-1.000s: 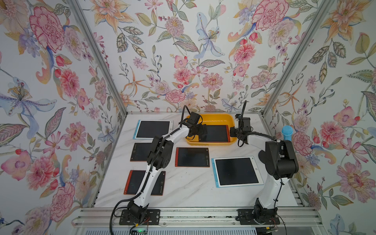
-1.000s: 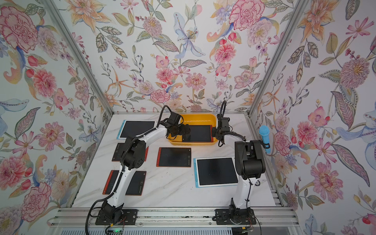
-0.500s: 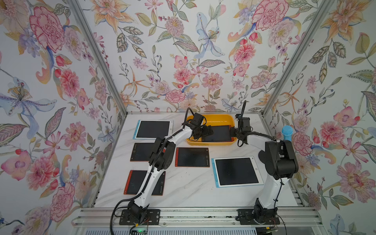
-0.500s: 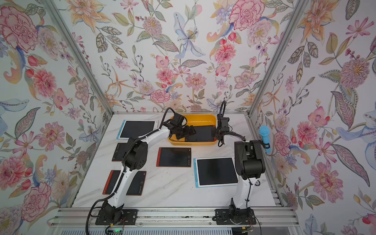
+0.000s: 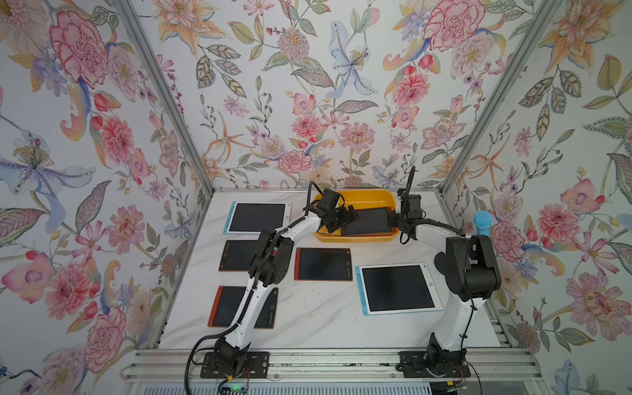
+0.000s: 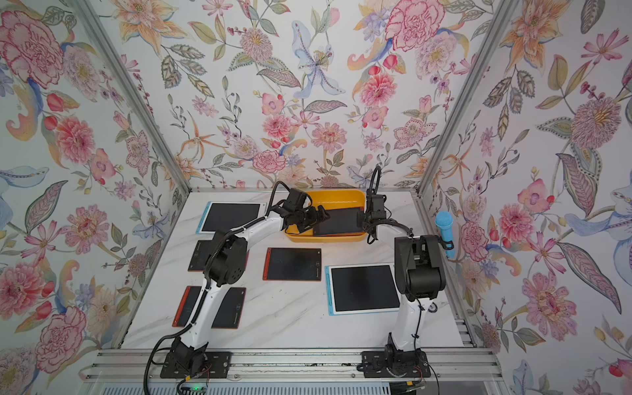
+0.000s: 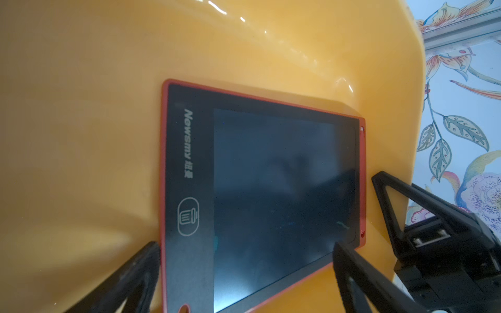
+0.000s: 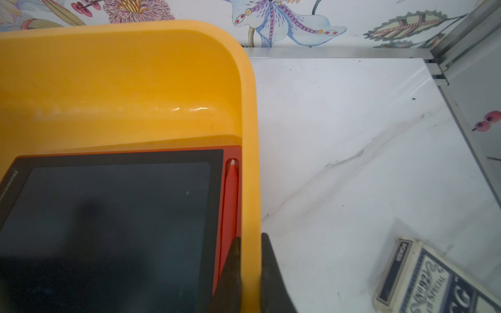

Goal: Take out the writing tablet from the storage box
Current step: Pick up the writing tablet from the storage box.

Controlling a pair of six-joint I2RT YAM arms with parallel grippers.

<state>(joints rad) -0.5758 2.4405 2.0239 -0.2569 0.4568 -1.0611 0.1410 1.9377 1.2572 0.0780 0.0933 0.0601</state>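
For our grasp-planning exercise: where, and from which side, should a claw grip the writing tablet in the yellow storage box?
Probably the writing tablet at its logo end, from above on the robot's left. The thin slab's stylus end sits against the storage box wall where the right claw clamps the rim; bare floor borders the logo end, by the open left claw.

In both top views, the left end of the writing tablet (image 5: 371, 222) in the storage box (image 5: 362, 197) is covered by the left gripper (image 5: 350, 219). The middle-left tablet (image 5: 236, 254) and the front-left tablet (image 5: 225, 306) are partly hidden by the left arm (image 5: 270, 260). In the left wrist view, a corner of the writing tablet and the bases of the left fingers (image 7: 130, 279) are cut off by the picture's edge. In the right wrist view, the right fingers (image 8: 235, 271) and a playing-card box (image 8: 433, 279) are cut off likewise. Tablet lettering is unreadable in the top views.
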